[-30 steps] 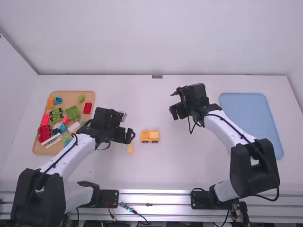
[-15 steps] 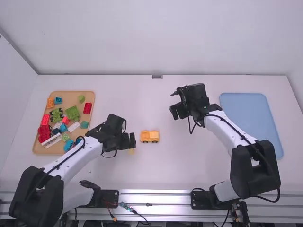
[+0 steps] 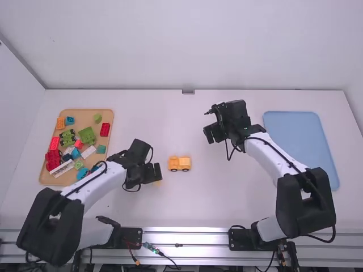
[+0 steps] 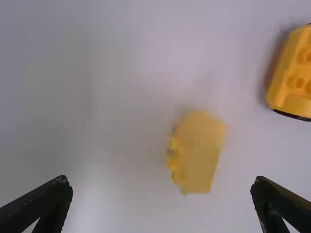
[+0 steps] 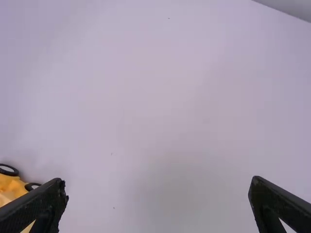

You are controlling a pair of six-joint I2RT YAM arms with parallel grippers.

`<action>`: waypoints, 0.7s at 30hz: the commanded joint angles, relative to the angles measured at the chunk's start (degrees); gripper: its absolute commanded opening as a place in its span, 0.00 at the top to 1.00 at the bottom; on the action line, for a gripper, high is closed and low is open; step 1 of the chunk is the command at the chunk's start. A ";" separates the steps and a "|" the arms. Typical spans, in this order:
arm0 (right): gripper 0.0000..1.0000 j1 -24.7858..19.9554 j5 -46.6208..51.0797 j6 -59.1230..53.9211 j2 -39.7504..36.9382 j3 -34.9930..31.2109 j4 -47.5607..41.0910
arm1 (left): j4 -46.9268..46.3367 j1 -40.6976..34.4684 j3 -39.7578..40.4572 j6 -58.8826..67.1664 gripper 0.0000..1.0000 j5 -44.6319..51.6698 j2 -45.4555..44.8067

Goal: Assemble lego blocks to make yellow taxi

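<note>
My left gripper (image 3: 153, 173) hangs low over the table left of the taxi body, partly covering a small yellow block (image 3: 158, 183). In the left wrist view that yellow block (image 4: 198, 151) lies on its side, studs facing sideways, between and beyond the wide-apart fingers of the left gripper (image 4: 162, 187), untouched. The yellow wheeled taxi body (image 3: 180, 164) stands on the table; its studded top (image 4: 295, 73) shows at the left wrist view's edge. My right gripper (image 3: 209, 134) is held above the table, behind and right of the taxi body; the right gripper (image 5: 158, 187) is open and holds nothing.
A wooden tray (image 3: 106, 118) at the far left holds several loose blocks, among them a red one (image 3: 105, 130) and a green one (image 3: 87, 135). A blue tray (image 3: 295, 122) lies at the right, beyond the right arm's links.
The left gripper has shifted toward the table's near edge and now covers much of the small yellow block. The right arm and the taxi body have stayed put.
</note>
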 commanded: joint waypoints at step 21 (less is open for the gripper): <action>0.01 0.24 0.09 0.33 -1.65 -0.22 -0.31 | -0.70 -9.62 6.16 -3.19 0.03 -8.28 9.85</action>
